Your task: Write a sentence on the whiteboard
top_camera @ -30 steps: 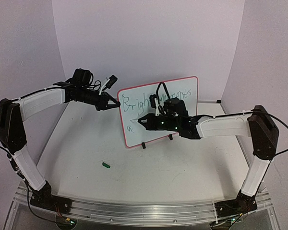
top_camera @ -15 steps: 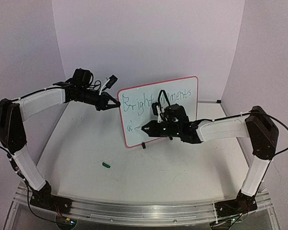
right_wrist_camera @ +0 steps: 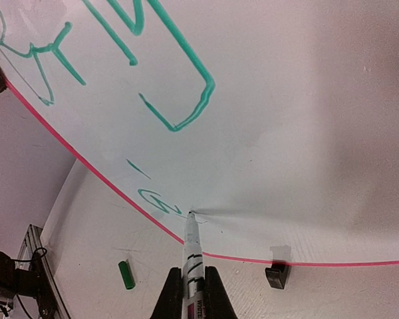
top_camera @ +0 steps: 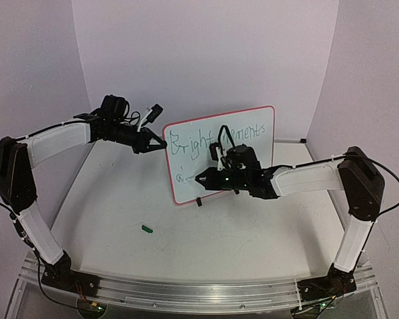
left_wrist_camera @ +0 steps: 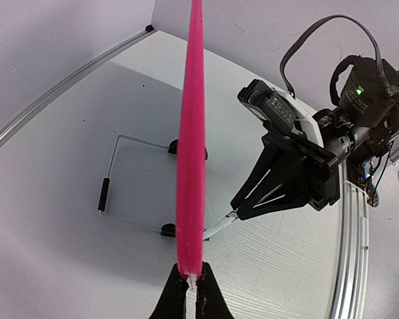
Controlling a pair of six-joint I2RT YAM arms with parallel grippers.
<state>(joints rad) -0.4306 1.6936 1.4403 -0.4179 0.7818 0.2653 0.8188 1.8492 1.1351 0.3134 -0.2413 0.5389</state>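
The whiteboard (top_camera: 263, 149) stands on edge at mid-desk (top_camera: 120, 193) on black clip feet (right_wrist_camera: 275, 274), with green writing (right_wrist_camera: 186, 119) across its upper part. The left fingers (left_wrist_camera: 189, 287) pinch its pink rim at the upper left edge. The right fingers (right_wrist_camera: 193, 282) are clamped on a marker (right_wrist_camera: 191, 249), whose tip touches the board low on the left, just beside a small green squiggle (right_wrist_camera: 156, 201). A green cap (top_camera: 146, 228) lies on the desk, in front of the board and apart from it.

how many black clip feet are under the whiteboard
2. The near foot sits by the end of the whiteboard that the left gripper pinches. The far foot sits farther along the rim. No others show.
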